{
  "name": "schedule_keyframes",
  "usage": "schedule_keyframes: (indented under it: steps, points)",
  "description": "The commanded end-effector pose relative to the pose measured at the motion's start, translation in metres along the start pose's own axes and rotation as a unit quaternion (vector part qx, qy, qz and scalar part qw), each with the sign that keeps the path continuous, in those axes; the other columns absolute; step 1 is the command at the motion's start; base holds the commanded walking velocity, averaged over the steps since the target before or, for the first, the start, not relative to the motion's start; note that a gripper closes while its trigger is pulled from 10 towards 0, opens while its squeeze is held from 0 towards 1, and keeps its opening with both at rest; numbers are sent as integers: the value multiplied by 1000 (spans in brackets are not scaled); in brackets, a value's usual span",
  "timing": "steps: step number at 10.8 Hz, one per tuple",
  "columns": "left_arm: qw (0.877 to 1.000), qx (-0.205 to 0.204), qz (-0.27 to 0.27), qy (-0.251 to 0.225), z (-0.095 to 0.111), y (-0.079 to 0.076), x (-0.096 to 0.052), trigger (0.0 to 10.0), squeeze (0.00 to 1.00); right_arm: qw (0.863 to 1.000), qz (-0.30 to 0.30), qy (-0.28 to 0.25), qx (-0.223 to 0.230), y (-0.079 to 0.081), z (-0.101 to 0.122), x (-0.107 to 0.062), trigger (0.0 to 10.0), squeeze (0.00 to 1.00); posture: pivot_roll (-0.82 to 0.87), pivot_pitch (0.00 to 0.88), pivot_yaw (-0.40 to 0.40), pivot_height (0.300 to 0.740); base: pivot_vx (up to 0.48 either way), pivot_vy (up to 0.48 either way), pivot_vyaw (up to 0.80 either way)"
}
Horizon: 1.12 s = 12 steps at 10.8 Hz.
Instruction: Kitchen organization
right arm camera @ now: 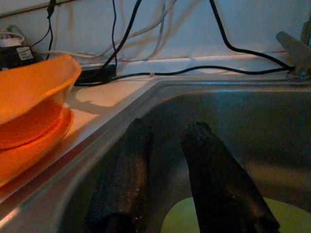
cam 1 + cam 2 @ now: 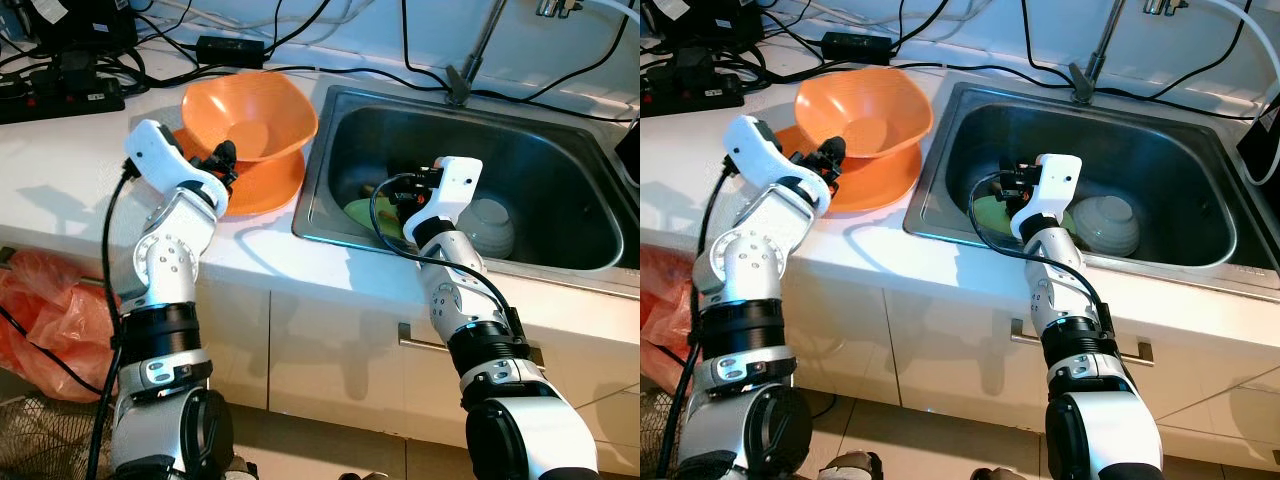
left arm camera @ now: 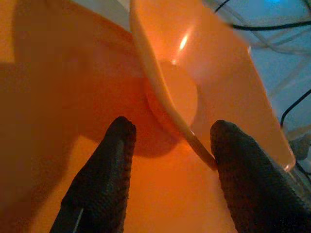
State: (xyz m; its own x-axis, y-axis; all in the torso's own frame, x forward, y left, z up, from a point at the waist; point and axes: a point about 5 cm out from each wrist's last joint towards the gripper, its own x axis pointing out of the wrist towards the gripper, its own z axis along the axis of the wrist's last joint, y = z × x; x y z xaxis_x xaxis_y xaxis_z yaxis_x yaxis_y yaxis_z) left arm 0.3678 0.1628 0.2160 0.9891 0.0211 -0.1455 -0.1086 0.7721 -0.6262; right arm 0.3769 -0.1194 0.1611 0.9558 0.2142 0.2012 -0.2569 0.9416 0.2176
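An orange bowl [image 2: 250,115] rests tilted on an orange plate [image 2: 265,185] on the white counter, left of the sink. My left gripper [image 2: 225,160] is at the bowl's near side, open. In the left wrist view the bowl's rim [image 3: 194,141] runs between the two fingers, close to one of them, above the plate [image 3: 58,97]. My right gripper [image 2: 400,190] is above the steel sink [image 2: 330,235], well over a green plate [image 2: 362,212]. Its fingers [image 1: 204,160] stand a little apart with nothing between them.
A white bowl [image 2: 487,225] lies upside down in the sink beside the green plate. The faucet [image 2: 470,60] stands behind the sink. Black cables and a power strip [image 2: 60,95] lie along the back of the counter. A red plastic bag [image 2: 40,320] hangs below the counter's left end.
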Motion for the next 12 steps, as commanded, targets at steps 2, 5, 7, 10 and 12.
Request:
schedule_keyframes:
  steps: [2,5,7,10,12]
  points:
    - [999,-11,24,35,-14,1,6,10000,0,1000,-7,2,1,-5,-1,-2,10000,0,118,83,-77,740,0,0,0]
    - [998,-12,30,45,-24,2,9,10000,0,1000,-11,2,0,-7,0,-3,10000,0,114,83,-76,740,0,0,0]
    - [999,-11,34,33,-22,3,11,0,0,1000,-11,3,1,-6,-1,-3,10000,0,117,81,-77,740,0,0,0]
    - [999,-9,30,21,-19,3,11,0,0,1000,-12,5,1,-6,-1,-2,10000,0,117,79,-77,740,0,0,0]
    - [999,-8,29,12,-16,3,11,0,0,1000,-12,5,1,-6,-1,-2,10000,0,117,77,-76,740,0,0,0]
